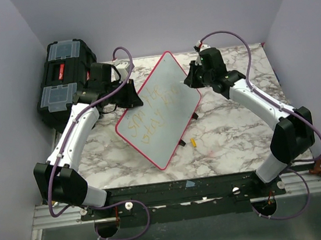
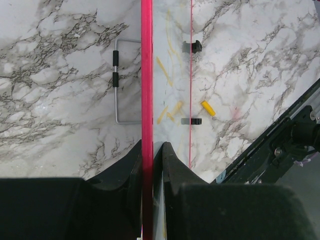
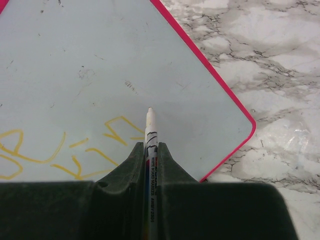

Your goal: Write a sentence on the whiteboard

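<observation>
The whiteboard (image 1: 158,111) has a pink-red frame and lies diagonally across the middle of the marble table, its left side raised. The sentence (image 1: 151,114) runs across it in two lines of yellow letters. My left gripper (image 1: 127,95) (image 2: 151,145) is shut on the board's pink left edge (image 2: 146,75), which the left wrist view shows edge-on. My right gripper (image 1: 193,78) (image 3: 149,145) is shut on a white board marker (image 3: 150,125). The marker's tip points at the whiteboard (image 3: 125,60) just right of the last yellow letters (image 3: 117,131). I cannot tell whether the tip touches.
A black toolbox (image 1: 64,79) stands at the back left, behind the left arm. A small yellow cap (image 1: 193,142) (image 2: 208,108) lies on the table by the board's lower right edge, near its black clips (image 2: 192,121). A wire bracket (image 2: 117,80) shows left of the board's edge.
</observation>
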Robot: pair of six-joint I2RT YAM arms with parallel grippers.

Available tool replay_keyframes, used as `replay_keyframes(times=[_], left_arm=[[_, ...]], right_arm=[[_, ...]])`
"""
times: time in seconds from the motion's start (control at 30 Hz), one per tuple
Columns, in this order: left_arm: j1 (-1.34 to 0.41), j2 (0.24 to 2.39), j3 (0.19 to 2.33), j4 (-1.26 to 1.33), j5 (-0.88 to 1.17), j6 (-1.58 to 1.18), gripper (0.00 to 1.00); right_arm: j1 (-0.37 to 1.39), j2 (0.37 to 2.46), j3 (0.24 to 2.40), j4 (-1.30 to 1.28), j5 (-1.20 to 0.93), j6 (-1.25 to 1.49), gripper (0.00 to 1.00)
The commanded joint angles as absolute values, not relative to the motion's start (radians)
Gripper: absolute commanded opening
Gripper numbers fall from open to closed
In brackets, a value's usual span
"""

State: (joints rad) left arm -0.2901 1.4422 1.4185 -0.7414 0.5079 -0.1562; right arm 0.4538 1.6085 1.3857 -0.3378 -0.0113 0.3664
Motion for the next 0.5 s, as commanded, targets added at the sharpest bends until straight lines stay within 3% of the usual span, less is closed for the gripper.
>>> replay_keyframes(times=[0.0,0.47], left_arm=[[-0.284,1.411,1.423,-0.719,0.426,-0.058,0.00],[-0.285,1.409,1.429,-0.733,0.416,-0.057,0.00]], right_arm=[[0.446,1.636,1.428,-0.298,-0.063,0.371,0.01],[0.435,1.680,1.468,-0.297,-0.047,0.367,0.01]])
